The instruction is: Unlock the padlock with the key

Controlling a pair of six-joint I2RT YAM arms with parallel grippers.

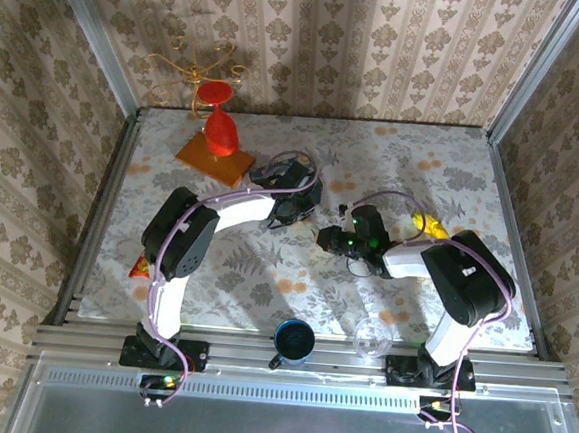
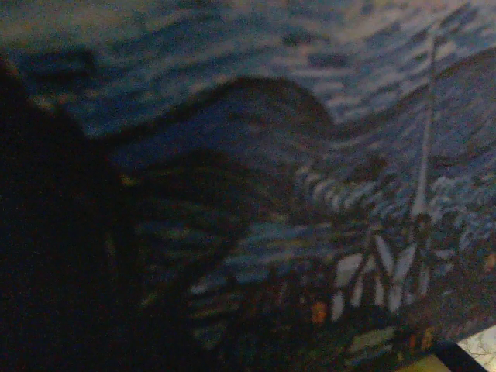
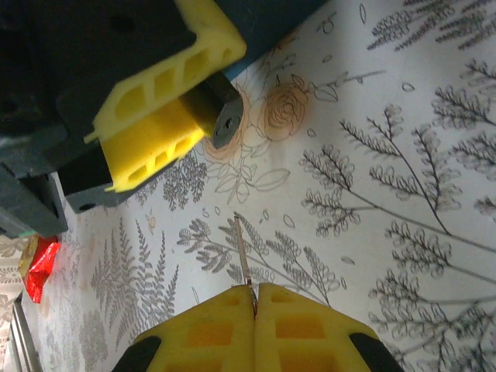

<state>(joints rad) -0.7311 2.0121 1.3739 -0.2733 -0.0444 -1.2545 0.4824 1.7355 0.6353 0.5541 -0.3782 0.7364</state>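
Padlock is not open yet: it seems clamped between the fingers of the left gripper, keyhole end toward the key, which the right gripper pinches with fingers together, the tip near the keyhole but apart from it, so inserting and turning remain.

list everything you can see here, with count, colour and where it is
padlock: 1, dark metal, between the left gripper's fingers
key: 1, thin silvery blade, pinched by the right gripper
tin: 1, blue swirl-painted, close to the left wrist camera
goblet: 1, red, on the board
board: 1, orange, far left
wire ornament: 1, gold, beyond the far edge
mug: 1, dark blue, near edge
glass cup: 1, clear, right of the mug
packet: 1, red, left edge
small item: 1, yellow, unidentifiable
table: 1, floral cloth
left gripper: 1, yellow fingers
right gripper: 1, yellow fingers, shut
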